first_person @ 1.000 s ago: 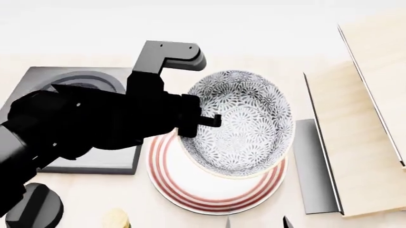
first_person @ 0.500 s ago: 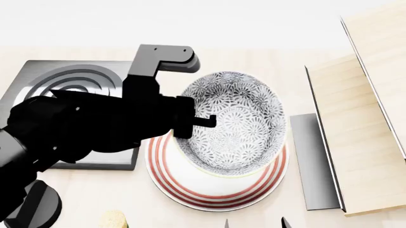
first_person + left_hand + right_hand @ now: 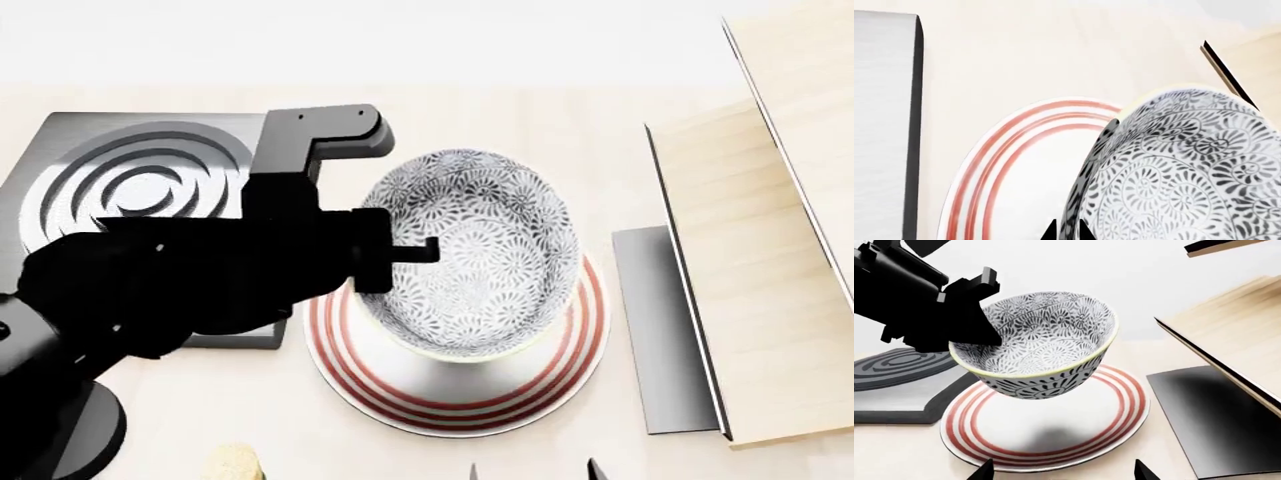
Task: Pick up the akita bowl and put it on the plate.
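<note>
- Your left claw (image 3: 395,262) is clamped on the near-left rim of the akita bowl (image 3: 474,255), one finger inside the wall, the other outside; in the right wrist view you see that same claw (image 3: 977,325) pinching the rim at the upper left of the frame.
- The left wrist view shows just the two dark fingertips (image 3: 1049,231) at the bottom edge, narrow, with the bowl's wall running between them.
- Your right claw (image 3: 1062,471) shows only as two dark tips at the bottom of its own view, spread wide with nothing between them.
- The akita bowl (image 3: 1037,347) hangs in the air, tilted, its patterned inside facing the camera and its pale yellowish rim lower on the left side. There is a clear gap under it, and its shadow lies on the plate (image 3: 1121,410).
- In the head view the bowl sits in the middle of the frame, directly over the plate (image 3: 574,345), whose red rings show around the lower and right sides.
- Your left arm (image 3: 174,280) reaches in from the lower left of the head view, lying across the grey ringed burner (image 3: 127,180), with the wrist turned so the claw points right toward the bowl.
- The light wooden table (image 3: 587,130) carries everything, with a dark grey slab (image 3: 654,330) just right of the plate.
</note>
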You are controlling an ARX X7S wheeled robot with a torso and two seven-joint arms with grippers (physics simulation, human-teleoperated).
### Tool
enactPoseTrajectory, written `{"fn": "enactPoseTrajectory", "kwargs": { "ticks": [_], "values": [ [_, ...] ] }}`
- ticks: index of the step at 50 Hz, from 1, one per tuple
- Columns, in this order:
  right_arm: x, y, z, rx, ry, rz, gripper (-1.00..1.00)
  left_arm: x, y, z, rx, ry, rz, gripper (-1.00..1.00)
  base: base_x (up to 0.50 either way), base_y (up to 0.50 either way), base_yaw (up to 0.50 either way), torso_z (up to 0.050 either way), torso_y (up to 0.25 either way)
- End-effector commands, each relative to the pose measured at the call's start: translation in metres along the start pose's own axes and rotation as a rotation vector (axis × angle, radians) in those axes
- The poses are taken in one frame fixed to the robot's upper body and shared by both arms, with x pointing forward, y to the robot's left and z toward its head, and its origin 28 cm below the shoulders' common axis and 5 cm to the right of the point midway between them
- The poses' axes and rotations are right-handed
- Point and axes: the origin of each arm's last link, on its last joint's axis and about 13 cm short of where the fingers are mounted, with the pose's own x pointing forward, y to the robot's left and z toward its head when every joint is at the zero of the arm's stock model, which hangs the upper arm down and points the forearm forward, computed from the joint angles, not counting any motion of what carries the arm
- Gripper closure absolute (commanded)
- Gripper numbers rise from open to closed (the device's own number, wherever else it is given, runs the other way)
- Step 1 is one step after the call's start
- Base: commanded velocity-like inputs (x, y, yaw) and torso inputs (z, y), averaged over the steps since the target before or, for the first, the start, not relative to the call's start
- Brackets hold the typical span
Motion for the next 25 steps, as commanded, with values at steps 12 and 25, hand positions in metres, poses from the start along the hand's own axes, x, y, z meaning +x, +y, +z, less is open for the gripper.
{"fn": "enactPoseTrajectory", "kwargs": {
  "ticks": [12,25],
  "values": [
    [-0.0002,-0.0001,-0.001,0.002,0.004,0.004,-1.0,0.0039,-0.0032,0.0022,-0.121,-0.089,-0.024,1.0,0.0,0.0,0.0,0.0,0.0],
    [0.0007,-0.0003,-0.0016,0.003,0.005,0.004,-1.0,0.0063,-0.0041,-0.0022,-0.143,-0.099,-0.032,1.0,0.0,0.0,0.0,0.0,-0.075]
  ]
}}
